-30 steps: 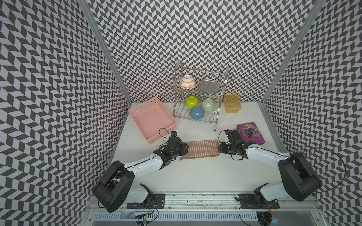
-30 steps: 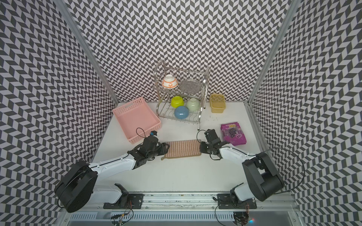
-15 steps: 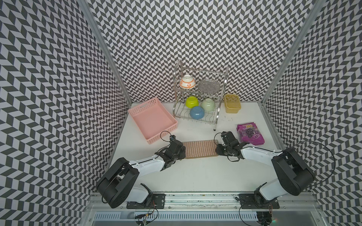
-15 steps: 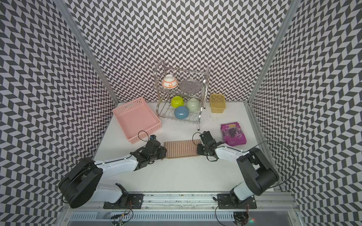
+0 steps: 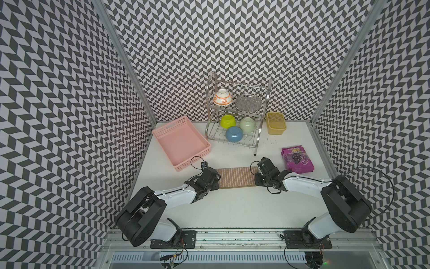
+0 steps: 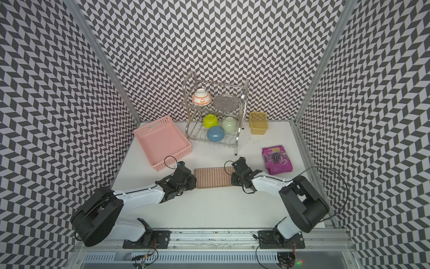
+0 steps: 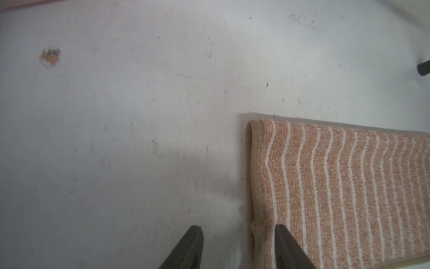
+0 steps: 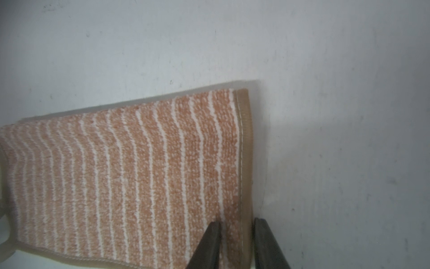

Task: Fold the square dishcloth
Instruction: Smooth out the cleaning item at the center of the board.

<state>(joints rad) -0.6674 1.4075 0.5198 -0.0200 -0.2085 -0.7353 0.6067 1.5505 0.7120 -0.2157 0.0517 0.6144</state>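
Since a second ago the right gripper (image 8: 237,223) has slid a little closer in over the end of the cloth (image 5: 237,177). The left gripper (image 7: 238,230) has kept to the opposite end. The cloth lies much where it lay on the table (image 5: 232,205). It is an orange strip with white stripes, folded flat and stretched between the two grippers.

Left gripper: released. In its wrist view the jaws stand well apart. One finger (image 7: 288,249) is over the cloth just inside the hem and the other (image 7: 188,249) is over bare table. The hemmed edge lies flat between them.

Right gripper: the jaws are close together and straddle the hem at the end of the cloth. One finger (image 8: 209,244) is on the stripes and the other (image 8: 267,244) is just outside the edge. Whether they pinch the hem or only bracket it cannot be told.

Writing: a purple packet (image 5: 297,160) lies beyond the right gripper, on the side away from the cloth, near it but apart. Its top line reads what looks like "100", above a picture of grapes. The smaller print is too fine to read. A pink basket (image 5: 181,143) sits beyond the left gripper, apart from it.
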